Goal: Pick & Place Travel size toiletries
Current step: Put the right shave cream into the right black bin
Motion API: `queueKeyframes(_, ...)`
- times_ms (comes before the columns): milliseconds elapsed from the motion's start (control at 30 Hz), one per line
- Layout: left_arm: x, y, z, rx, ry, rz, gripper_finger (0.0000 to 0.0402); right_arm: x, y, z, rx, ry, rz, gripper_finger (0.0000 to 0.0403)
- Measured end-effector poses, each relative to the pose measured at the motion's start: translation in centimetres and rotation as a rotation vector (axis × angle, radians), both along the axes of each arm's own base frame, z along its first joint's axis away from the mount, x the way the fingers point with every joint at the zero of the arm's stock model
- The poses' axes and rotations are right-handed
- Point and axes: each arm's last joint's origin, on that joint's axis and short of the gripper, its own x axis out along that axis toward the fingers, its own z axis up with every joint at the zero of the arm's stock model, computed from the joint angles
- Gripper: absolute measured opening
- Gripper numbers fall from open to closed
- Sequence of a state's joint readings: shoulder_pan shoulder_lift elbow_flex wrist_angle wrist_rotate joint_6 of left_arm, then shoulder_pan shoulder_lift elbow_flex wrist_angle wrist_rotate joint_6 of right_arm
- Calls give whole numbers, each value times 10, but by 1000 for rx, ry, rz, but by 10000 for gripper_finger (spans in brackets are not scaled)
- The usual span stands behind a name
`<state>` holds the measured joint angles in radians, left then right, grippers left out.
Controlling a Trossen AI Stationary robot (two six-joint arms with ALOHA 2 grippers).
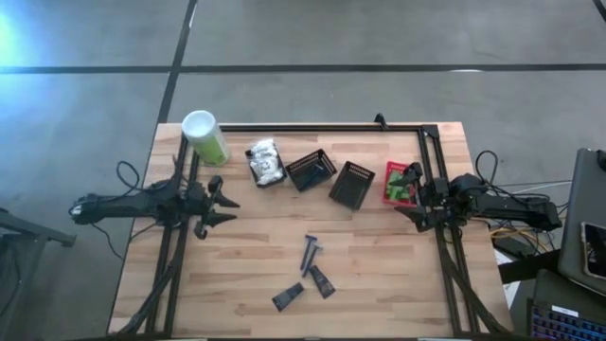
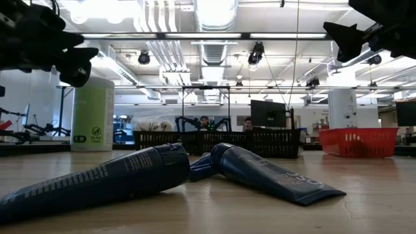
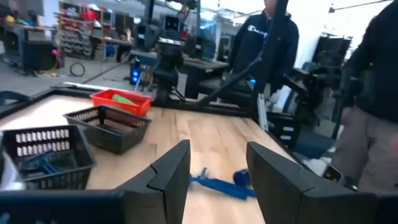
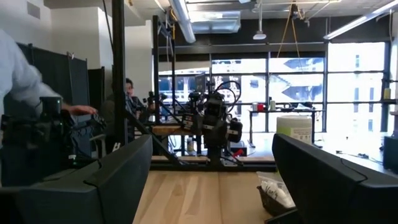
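Left gripper [image 1: 227,203] hovers at the table's left, jaws spread, holding nothing. Right gripper [image 1: 405,200] hovers at the right, just beside the red basket [image 1: 399,182], jaws spread wide, empty. Dark tubes [image 1: 311,268] lie near centre, towards the near edge. White packets [image 1: 265,162] lie far left, beside the canister [image 1: 204,137]. Two black baskets [image 1: 331,176] sit between the packets and the red basket.

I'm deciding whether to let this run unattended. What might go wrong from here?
1. The dark tubes lie bunched at the table's near middle, some touching; a grasp may nudge or drag a neighbour.
2. The two black baskets sit tilted and close together, so a drop may land on a rim.
3. The tall canister stands beside the left gripper and may be toppled.
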<state>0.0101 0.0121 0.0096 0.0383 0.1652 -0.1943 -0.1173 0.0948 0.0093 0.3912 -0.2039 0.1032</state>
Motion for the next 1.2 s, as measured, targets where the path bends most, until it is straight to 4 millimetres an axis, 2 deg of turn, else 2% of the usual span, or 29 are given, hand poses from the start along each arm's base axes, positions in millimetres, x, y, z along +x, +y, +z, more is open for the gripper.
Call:
queueKeyframes(400,2,1,-2,0,24,18,163,0,0,0,27,-2,-9,356)
queueKeyframes(533,2,1,1,17,-10,32,163,-1,-9,2,236,-43,-255,361)
queueKeyframes(667,1,1,10,-216,-49,12,163,0,-10,2,730,-81,-104,354)
queueKeyframes(767,0,1,17,-344,-84,-4,163,1,-11,5,995,-142,-25,345)
queueKeyframes(833,-1,1,18,-375,-93,-5,163,1,-12,7,1056,-190,-34,339)
queueKeyframes(967,-1,3,21,-497,-111,31,163,4,-17,5,1085,-258,-193,329)
queueKeyframes(1067,-1,4,20,-664,-96,43,163,14,-15,14,1144,-161,-125,322)
queueKeyframes(1133,0,4,20,-738,-93,49,163,30,-9,25,1184,25,-60,319)
queueKeyframes(1200,0,4,20,-757,-92,57,163,49,-3,31,1223,283,-117,318)
